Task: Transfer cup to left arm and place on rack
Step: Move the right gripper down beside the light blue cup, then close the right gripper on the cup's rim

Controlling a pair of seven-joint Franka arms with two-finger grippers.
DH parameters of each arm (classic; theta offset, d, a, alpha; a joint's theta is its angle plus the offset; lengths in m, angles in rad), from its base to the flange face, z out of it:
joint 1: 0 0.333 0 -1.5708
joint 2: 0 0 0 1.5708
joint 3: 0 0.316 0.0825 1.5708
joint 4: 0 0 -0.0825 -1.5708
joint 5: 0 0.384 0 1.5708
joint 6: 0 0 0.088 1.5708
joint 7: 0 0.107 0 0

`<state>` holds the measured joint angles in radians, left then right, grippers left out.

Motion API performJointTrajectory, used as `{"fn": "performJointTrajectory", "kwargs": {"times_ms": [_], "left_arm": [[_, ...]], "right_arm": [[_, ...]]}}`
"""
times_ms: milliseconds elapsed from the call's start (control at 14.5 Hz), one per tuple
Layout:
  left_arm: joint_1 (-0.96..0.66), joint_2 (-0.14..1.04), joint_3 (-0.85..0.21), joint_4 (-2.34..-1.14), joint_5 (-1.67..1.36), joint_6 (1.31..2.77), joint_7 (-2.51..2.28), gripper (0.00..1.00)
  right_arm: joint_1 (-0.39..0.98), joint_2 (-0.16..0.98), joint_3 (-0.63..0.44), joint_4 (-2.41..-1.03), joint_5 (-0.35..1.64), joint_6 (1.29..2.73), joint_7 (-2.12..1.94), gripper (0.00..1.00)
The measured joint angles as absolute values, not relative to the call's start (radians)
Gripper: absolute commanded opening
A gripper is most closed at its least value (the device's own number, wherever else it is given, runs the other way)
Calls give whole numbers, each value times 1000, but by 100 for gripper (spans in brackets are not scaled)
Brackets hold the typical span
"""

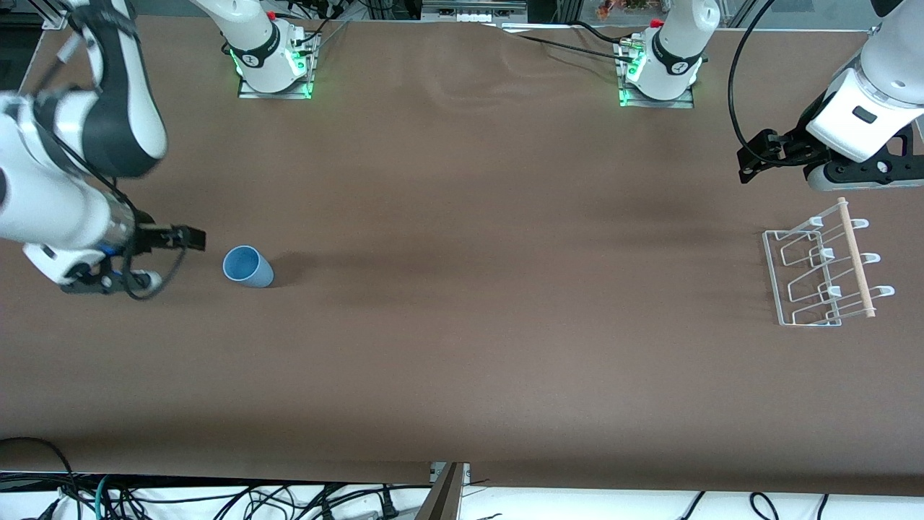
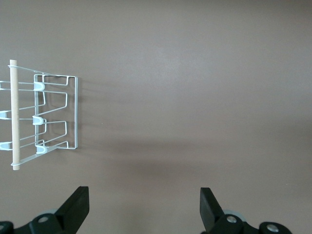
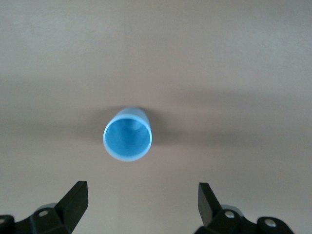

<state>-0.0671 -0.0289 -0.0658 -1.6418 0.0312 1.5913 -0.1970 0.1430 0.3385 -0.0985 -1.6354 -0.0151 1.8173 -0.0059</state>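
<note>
A brown table [image 1: 462, 325] spans the scene, with two white Franka arms reaching out over its two ends. The right arm [image 1: 65, 180] bends low over its own end of the table, its black right gripper [image 1: 189, 237] pointing down toward the cup [image 1: 247, 266], which stands upright below the fingertips and apart from them, its open mouth turned upward. In the right wrist view the right gripper [image 3: 141, 202] has its jaws spread wide, with nothing between them, and the cup [image 3: 127, 134] stands ahead of the fingers, centred roughly between them, its blue interior facing the camera. The left arm [image 1: 866, 108] waits at the other end of the table, its left gripper [image 1: 747, 160] held in the air over bare table near the rack [image 1: 823, 271]. The left wrist view shows the left gripper [image 2: 144, 207] also spread open and holding nothing, with the rack [image 2: 53, 114] off to one side of the fingers, well clear of them. The white wire rack stands on the table toward the left arm's end, a light wooden rod [image 1: 856, 249] lying across its white-tipped hooks, well apart from the cup.
</note>
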Motion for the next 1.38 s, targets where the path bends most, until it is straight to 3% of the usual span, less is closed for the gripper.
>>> {"fn": "performJointTrajectory", "kwargs": {"times_ms": [346,553,760,1037,1175,1313,1382], "left_arm": [[-67,-29,-66,-1642,31,1590,-197,100],[-67,-29,-66,-1642,31,1590,-197,100],[-67,-29,-66,-1642,31,1590,-197,100],[-67,-29,-66,-1642,31,1590,-197,100],[-67,-29,-66,-1642,31,1590,-197,100],[-67,-29,-66,-1642,31,1590,-198,100],[-67,-29,-66,-1642,31,1590,-198,100]], "right_arm": [[136,381,-101,-1812,-16,2054,-10,100],[136,411,-101,-1835,-16,2081,-20,99],[137,434,-99,-1835,-16,2087,-24,89],[138,464,-96,-1835,-16,2118,-24,90],[143,491,-94,-1835,-16,2145,-24,35],[154,509,-92,-1834,-16,2155,-24,5],[158,511,-92,-1832,-16,2155,-24,0]]}}
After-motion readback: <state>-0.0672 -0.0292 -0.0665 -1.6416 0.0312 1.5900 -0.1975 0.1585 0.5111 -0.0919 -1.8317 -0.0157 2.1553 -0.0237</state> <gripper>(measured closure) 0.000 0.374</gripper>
